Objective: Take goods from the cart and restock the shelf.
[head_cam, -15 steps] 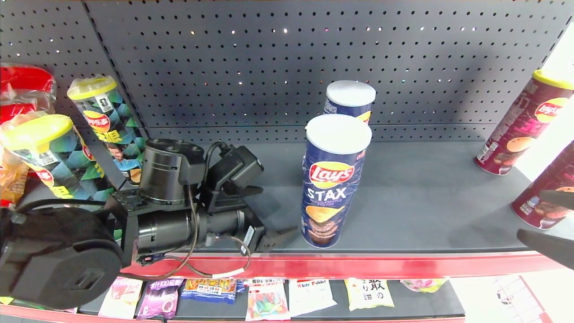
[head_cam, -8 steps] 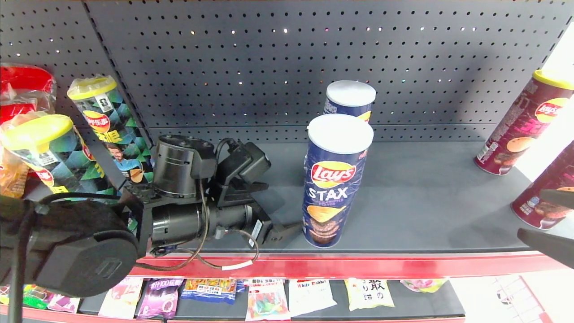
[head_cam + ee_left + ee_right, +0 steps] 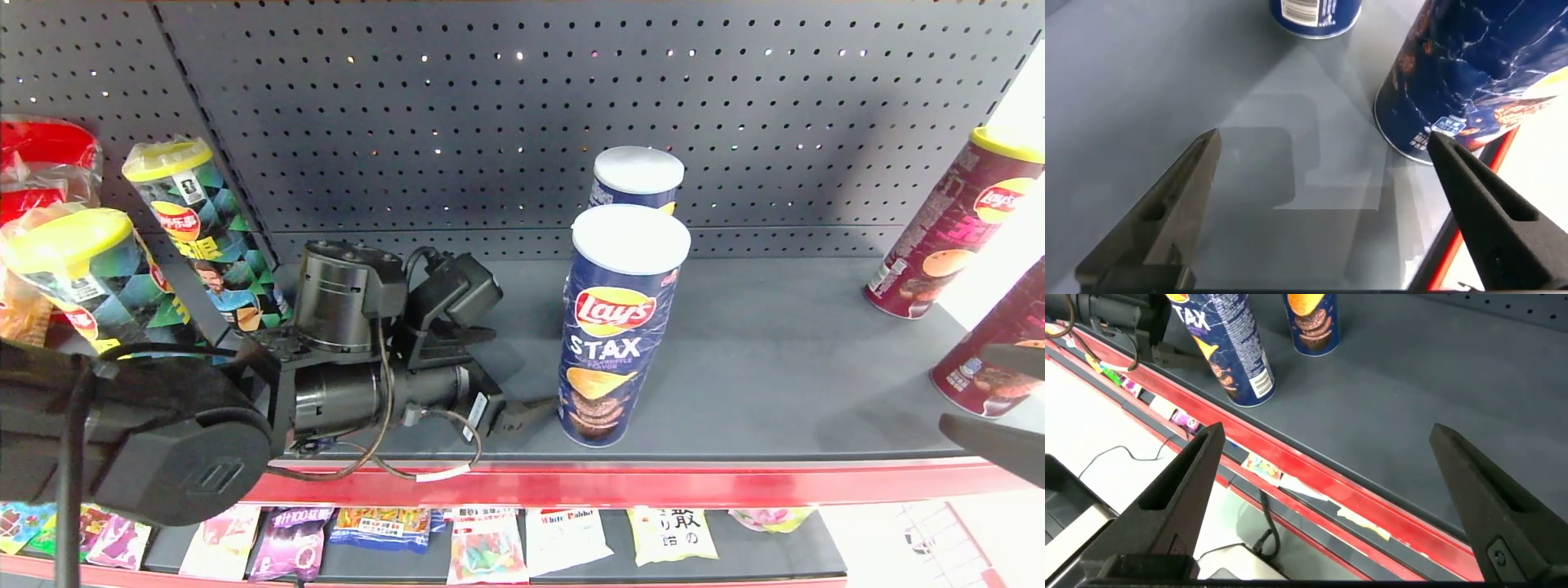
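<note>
Left gripper, jaws wide apart, sits just left of the near blue can on the shelf. Still moving right, nudging the can along the shelf without tipping it.

Left end effector spread wide, right end effector equally splayed

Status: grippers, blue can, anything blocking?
Left gripper open, beside front blue can. Right gripper open, empty. Can upright on shelf, second can behind; nothing blocking.

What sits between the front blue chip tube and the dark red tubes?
Nothing: just bare grey metal shelf board, as the head view shows.
</note>
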Available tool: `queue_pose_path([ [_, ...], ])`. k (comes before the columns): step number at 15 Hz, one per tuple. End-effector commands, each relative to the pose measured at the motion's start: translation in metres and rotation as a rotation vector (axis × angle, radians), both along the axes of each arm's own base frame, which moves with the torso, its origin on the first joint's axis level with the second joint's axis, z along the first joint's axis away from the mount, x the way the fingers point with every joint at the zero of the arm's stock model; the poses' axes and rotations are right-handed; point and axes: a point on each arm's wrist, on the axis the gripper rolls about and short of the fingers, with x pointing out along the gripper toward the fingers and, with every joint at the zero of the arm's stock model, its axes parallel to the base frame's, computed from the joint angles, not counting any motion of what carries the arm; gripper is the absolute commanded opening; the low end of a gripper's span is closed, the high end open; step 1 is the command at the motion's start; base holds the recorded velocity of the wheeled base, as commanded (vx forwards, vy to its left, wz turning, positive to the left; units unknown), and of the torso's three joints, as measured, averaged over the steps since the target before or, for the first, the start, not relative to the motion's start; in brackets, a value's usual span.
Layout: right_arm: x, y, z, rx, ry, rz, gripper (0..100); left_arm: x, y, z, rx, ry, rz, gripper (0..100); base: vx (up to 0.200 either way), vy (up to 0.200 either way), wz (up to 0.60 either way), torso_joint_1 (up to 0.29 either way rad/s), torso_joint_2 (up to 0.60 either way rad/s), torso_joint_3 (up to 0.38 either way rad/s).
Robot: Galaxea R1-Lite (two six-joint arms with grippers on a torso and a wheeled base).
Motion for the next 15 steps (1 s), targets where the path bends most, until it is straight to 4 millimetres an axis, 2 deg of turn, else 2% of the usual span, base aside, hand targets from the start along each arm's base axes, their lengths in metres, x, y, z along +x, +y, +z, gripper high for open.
queue_pose_path([
  [1,0.0010,0.0005,-0.0005,-0.002,0.004,0.001,100,0.0000,-0.0046,0.0006,-0.003,-0.004,-0.012,100,0.000,0.000,0.00,0.000,0.00,0.000],
  [15,-0.0001,0.0000,-0.0001,0.000,0.000,0.001,100,-0.0024,-0.0091,-0.0005,-0.001,-0.001,-0.027,100,0.000,0.000,0.00,0.000,0.00,0.000],
])
